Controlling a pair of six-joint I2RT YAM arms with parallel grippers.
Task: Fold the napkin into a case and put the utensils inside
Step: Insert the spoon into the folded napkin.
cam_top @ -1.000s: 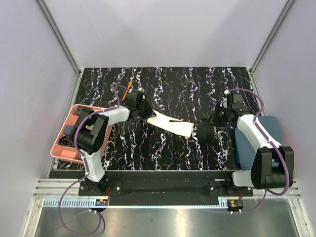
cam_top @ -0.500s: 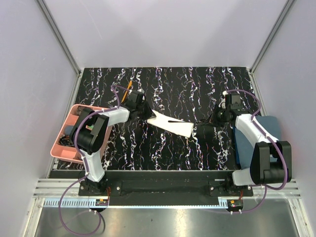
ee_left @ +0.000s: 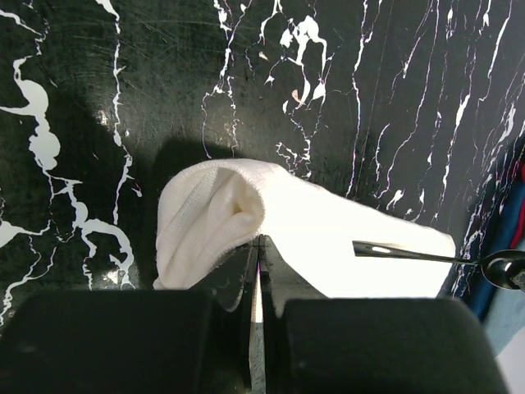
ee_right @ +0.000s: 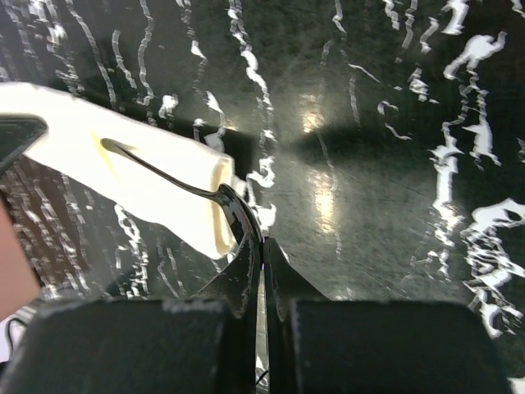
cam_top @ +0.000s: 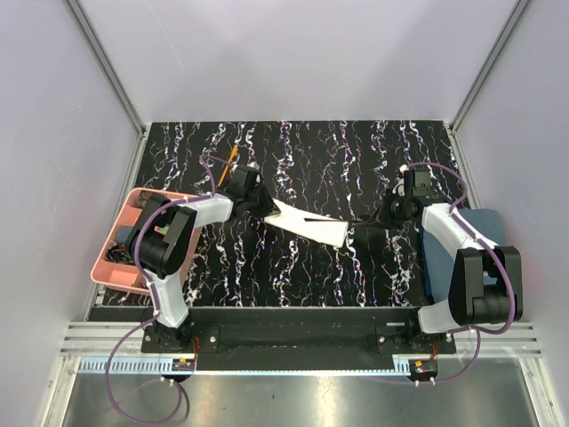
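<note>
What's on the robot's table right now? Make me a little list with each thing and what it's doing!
napkin: cream, folded into a narrow strip, mid-table
spoon: black, handle lying across the napkin
left gripper: shut, pinching one end of the napkin
right gripper: shut on the spoon
orange stick: lying loose on the table, beyond the left gripper
pink tray: left edge of the table
blue towel: right edge, beside the right arm

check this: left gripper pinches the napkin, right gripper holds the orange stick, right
No: the right gripper holds the black spoon, not the orange stick, as the right wrist view shows. The left gripper does pinch the napkin.
</note>
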